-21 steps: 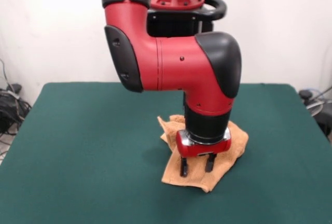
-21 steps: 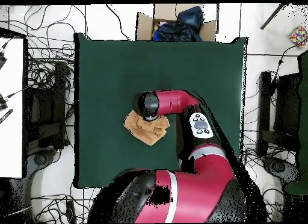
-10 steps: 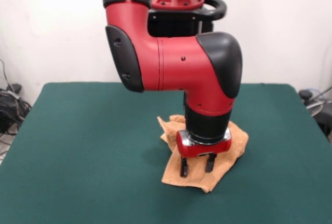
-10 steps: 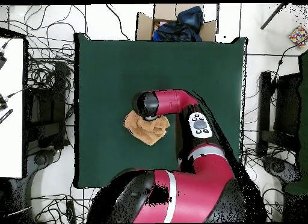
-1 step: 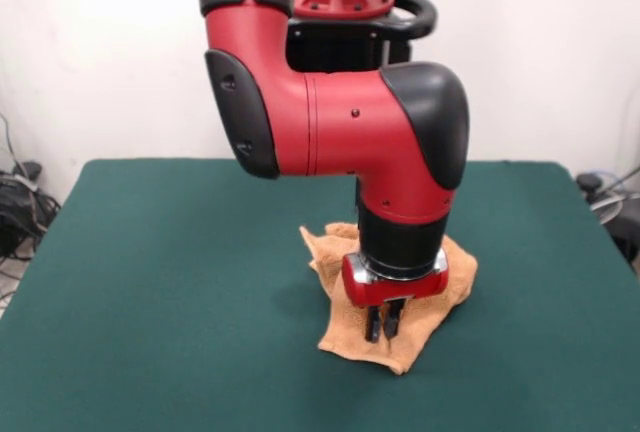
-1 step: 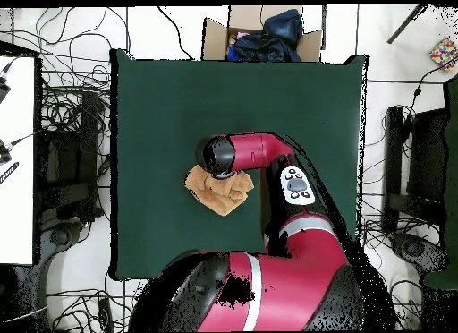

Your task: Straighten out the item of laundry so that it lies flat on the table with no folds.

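The item of laundry [image 5: 345,337], an orange-tan towel, lies crumpled with folds on the green table [image 5: 160,282], a little right of centre in the front view. My gripper [image 5: 383,326] stands straight down on its front part, fingers closed together and pinching a fold of the cloth. From overhead the towel [image 6: 210,193] shows below the arm's black wrist, which hides the gripper there.
An open cardboard box [image 6: 261,36] with dark clothing sits beyond the table's far edge in the overhead view. Cables and equipment [image 6: 72,159] lie on the floor at both sides. Green tabletop [image 6: 295,106] surrounds the towel.
The fingers, spread apart on the towel before, have closed together on the cloth. The towel's front edge has drawn in slightly. The arm has barely moved.
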